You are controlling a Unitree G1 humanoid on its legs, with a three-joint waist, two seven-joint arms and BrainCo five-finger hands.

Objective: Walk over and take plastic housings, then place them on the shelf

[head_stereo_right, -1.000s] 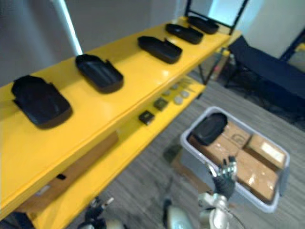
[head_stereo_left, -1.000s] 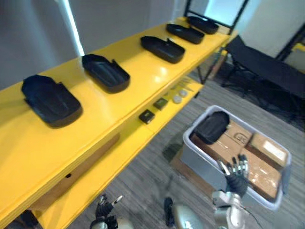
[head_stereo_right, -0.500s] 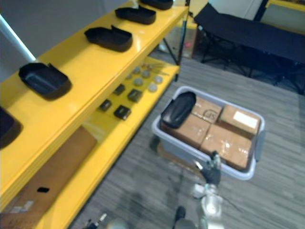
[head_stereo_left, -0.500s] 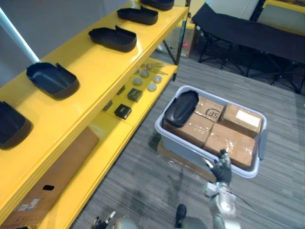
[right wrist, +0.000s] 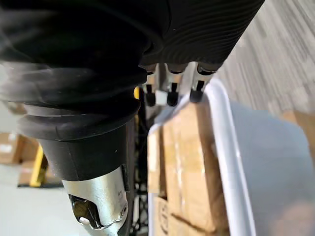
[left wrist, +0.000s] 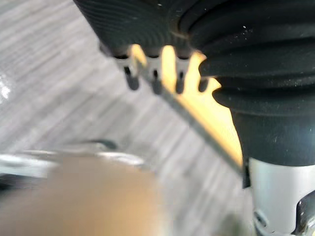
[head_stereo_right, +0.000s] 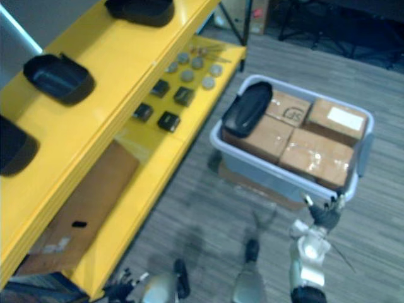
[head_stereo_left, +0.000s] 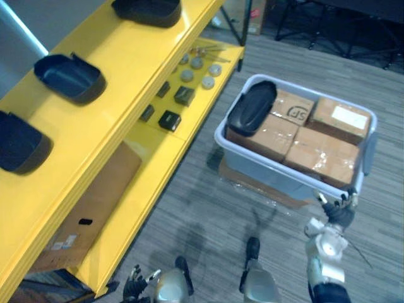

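Grey striped carpet floor (head_stereo_left: 189,214) runs beside a long yellow shelf unit (head_stereo_left: 126,69), whose lower yellow shelf (head_stereo_left: 151,169) sits under the top one. On the floor just beside that lower shelf stands a pale grey plastic bin (head_stereo_left: 271,180). A flat brown cardboard sheet (head_stereo_left: 95,202) lies on the lower shelf. Brown taped cardboard boxes (head_stereo_left: 322,154) pack the bin, and one black oval plastic housing (head_stereo_left: 252,107) lies tilted on top of them at the bin's shelf-side end. Five more black plastic housings rest open side up on the top shelf, well apart from each other, in a row along its length. Small black square boxes (head_stereo_left: 169,120) and round grey discs (head_stereo_left: 207,82) lie on the lower shelf. The right hand (head_stereo_left: 338,211) hangs close to the bin's near rim, its fingers (right wrist: 170,88) loose and spread, grasping nothing. The left hand (head_stereo_left: 136,284) shows low by the shelf's near end, its fingers (left wrist: 153,78) also relaxed and empty.
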